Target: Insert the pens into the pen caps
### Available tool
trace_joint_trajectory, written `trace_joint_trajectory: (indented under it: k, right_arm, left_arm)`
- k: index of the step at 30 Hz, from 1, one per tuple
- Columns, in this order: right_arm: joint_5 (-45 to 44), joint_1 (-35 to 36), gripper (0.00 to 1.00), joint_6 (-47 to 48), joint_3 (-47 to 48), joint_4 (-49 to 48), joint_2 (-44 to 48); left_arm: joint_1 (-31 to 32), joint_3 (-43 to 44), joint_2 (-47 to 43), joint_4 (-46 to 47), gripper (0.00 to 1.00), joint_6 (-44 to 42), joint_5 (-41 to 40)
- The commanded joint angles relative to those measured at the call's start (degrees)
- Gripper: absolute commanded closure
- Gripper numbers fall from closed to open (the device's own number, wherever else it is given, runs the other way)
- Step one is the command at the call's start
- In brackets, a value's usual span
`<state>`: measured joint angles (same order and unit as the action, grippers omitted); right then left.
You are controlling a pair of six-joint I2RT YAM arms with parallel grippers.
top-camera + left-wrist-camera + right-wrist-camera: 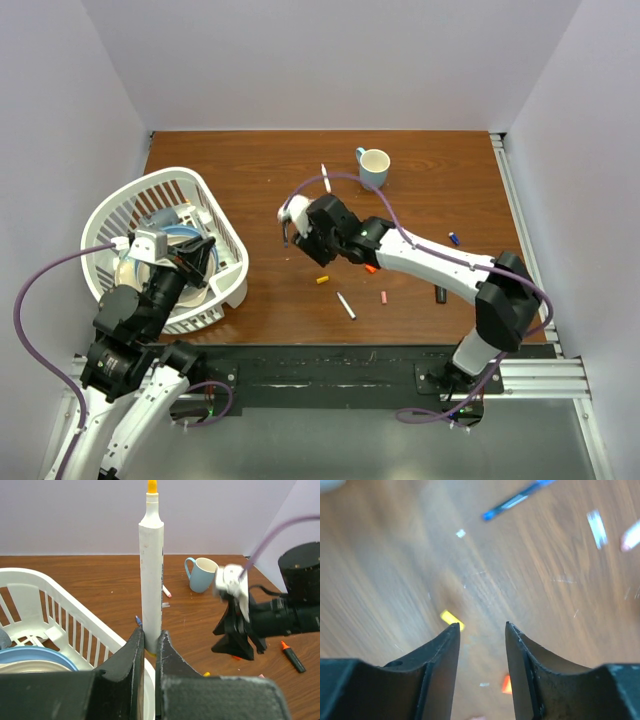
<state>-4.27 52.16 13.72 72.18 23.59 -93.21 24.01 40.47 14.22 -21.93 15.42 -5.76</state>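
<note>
- Left end effector clenched on an upright white pen, above the basket, near its rim.
- Right end effector released, empty, angled down over the open surface.

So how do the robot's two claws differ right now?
The left gripper is shut on a white marker and holds it upright. The right gripper is open and holds nothing. The left gripper is over the white basket, while the right gripper is over the table, near a yellow cap. Both are black, with two fingers.
</note>
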Motion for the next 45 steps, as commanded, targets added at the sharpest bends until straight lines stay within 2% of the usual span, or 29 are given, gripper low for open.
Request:
trace_joint_trajectory:
  k: [1,2,3,5,7,8,11,14,19,26,33,41,45]
  right_arm:
    - [-17.3,-1.0,0.56,-49.1,10.3,15.5,-5.1]
    - [-17.3,-1.4,0.58,-54.7,10.0,16.5,-5.3]
    - [-17.7,-1.4,0.58,-66.2,9.1,16.8,-5.2]
    - [-16.6,-1.4,0.61,-78.9,6.1,15.3,-4.7]
    - [-17.0,-1.4,0.62,-86.9,6.0,18.4,-5.2]
    - [-17.7,-1.4,0.62,-94.3,6.6,20.5,-6.4]
    - [-17.0,-1.2,0.62,-106.8,9.9,30.0,-10.7]
    - [-16.2,-1.2,0.62,-112.9,14.7,38.1,-15.6]
    - [-16.2,-1.2,0.60,-117.6,17.8,41.2,-18.3]
    - [-15.6,-1.3,0.61,-120.9,17.6,39.4,-20.3]
    - [-14.6,-0.9,0.58,-120.3,19.9,38.3,-24.4]
    - [-13.4,-0.7,0.61,-120.8,18.4,36.3,-27.1]
    - [-16.1,-0.7,0.63,-120.0,20.8,40.6,-29.6]
  left_arm:
    - [0.1,-0.1,-0.9,2.2,1.00,-0.6,0.5]
    - [0.1,-0.2,-1.4,2.7,1.00,-0.6,0.5]
    - [0.1,-0.4,-1.6,3.0,1.00,-0.6,0.4]
    - [0.1,-0.4,-1.6,3.2,1.00,-0.7,0.6]
    - [0.1,-0.3,-1.0,3.1,1.00,-0.9,1.4]
    - [0.0,-0.2,-1.0,3.0,1.00,-1.0,1.7]
    - [0.0,-0.4,-1.7,3.2,1.00,-0.9,1.5]
    - [0.0,-0.4,-1.9,3.0,1.00,-0.9,1.4]
    - [0.1,-0.4,-1.9,2.7,1.00,-0.9,2.2]
    - [0.1,-0.2,-1.8,2.2,1.00,-0.8,1.4]
    - [0.1,-0.1,-1.5,2.0,1.00,-0.7,1.5]
    - [0.1,-0.2,-0.9,2.0,1.00,-0.3,0.8]
    - [0.1,0.4,-0.2,1.1,1.00,1.2,-1.2]
